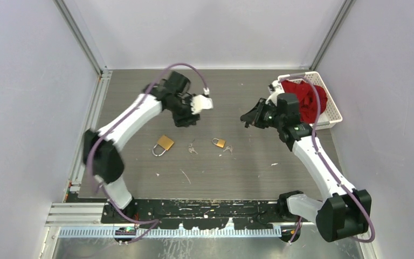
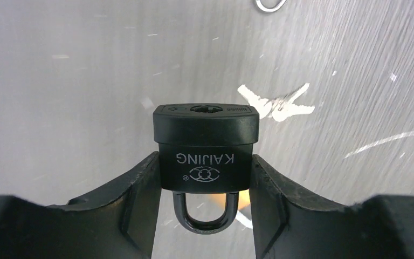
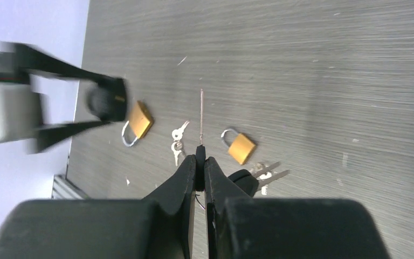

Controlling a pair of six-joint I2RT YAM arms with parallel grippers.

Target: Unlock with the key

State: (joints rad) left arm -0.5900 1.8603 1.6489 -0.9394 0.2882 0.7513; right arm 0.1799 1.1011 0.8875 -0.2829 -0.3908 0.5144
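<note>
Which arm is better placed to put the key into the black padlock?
Right. The right gripper is shut on the key, blade pointing forward. The left gripper is shut on the black padlock, keyhole exposed, so it should steady it.

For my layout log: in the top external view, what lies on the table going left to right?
Larger brass padlock with silver shackle → loose silver keys → smaller brass padlock → white plastic basket holding red cloth.

arms [image 1: 135, 115]: white links, black joints | cables [image 1: 186, 64]: purple | pincers [image 3: 200, 162]: black
</note>
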